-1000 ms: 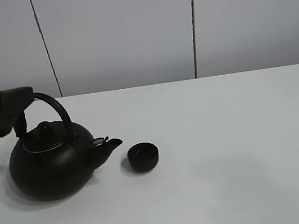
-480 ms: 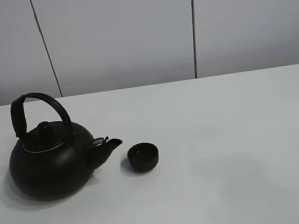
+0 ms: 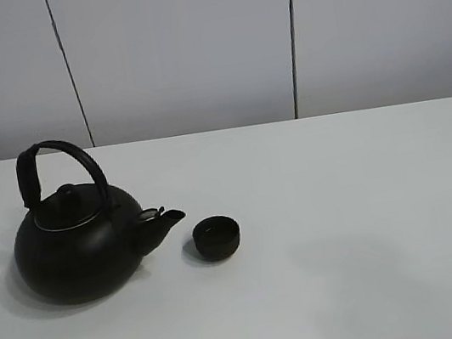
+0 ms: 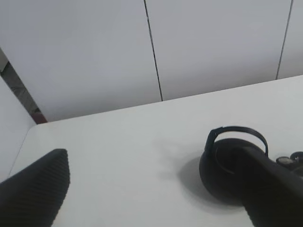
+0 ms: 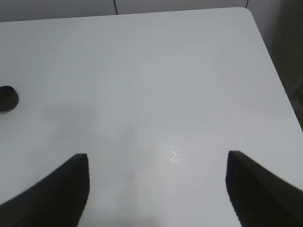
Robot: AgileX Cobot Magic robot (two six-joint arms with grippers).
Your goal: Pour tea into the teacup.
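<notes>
Black kettle (image 3: 79, 244) stands upright on the white table (image 3: 343, 202), spout just beside the teacup (image 3: 217, 237). Neither arm holds anything: left gripper (image 4: 156, 198) and right gripper (image 5: 156, 189) are spread, clear of both. Whether the cup holds tea cannot be told.

Bright, even light; a soft shadow lies beside the kettle (image 3: 75, 249), faint glare flecks the worktop (image 5: 173, 156), close gripper fingers (image 4: 33, 194) blur.
</notes>
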